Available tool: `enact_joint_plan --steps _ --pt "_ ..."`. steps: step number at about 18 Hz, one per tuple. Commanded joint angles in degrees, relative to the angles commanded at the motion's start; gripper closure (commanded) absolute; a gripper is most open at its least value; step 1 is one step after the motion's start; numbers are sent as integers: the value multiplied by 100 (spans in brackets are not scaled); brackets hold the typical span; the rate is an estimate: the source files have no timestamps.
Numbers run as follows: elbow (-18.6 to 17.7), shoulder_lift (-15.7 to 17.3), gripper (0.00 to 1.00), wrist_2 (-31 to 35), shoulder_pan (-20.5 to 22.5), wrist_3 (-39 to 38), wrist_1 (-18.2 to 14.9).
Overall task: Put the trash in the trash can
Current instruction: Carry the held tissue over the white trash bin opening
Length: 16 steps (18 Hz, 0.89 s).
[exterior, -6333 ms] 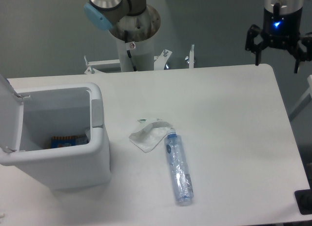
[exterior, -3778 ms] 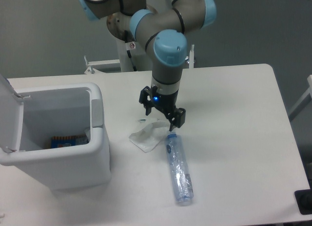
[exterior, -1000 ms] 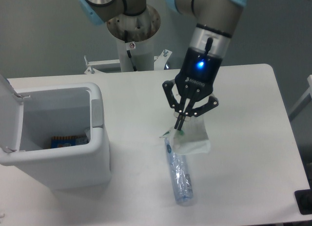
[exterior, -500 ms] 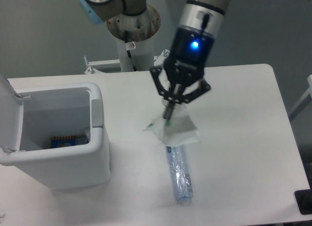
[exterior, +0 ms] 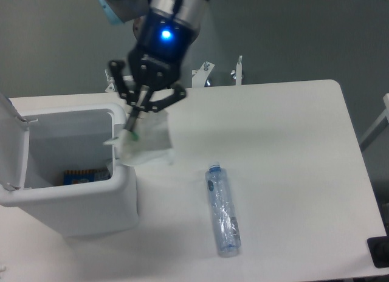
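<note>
Now that the gripper [exterior: 132, 125] has swung away from the middle of the tabletop [exterior: 273, 148] and over toward the bin [exterior: 73, 197], the wrapper [exterior: 144, 145] hangs right at the bin's near-right rim instead of above the bottle [exterior: 222, 209], where it dangled half a second ago. The fingers [exterior: 130, 120] are pinched together on the wrapper's upper edge, and the white sheet droops below them, partly over the bin's right wall and partly outside it, so it looks to be just short of the opening and not yet squarely above it. The bin's lid [exterior: 12, 121] stands open at the far left side, and something blue and orange already lies at the bottom of the bin. The bottle lies flat on the tabletop to the right of the bin, well apart from it, in the same spot as before, untouched by the carry. I judge the first piece of trash is nearly delivered: a little more travel leftward over the opening should let it drop inside cleanly, whereas letting go here risks the wrapper snagging on the rim or sliding down the outside wall. The bottle is left for a second trip.
</note>
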Motion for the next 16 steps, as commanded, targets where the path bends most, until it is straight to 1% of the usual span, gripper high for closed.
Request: enact_joint_plan --steps 5,9,10,13,14,15,16 --pt "-114 -97 100 0 -536 26 26" --pt "-237 -228 100 17 -756 17 26" --pt "-307 -237 100 26 -783 26 44" --pt "-352 -272 100 62 -810 26 35" --pt "-352 -281 94 62 -810 26 35" --pt "-343 -299 73 62 -810 70 53" --pt "-317 -342 55 62 -810 79 53"
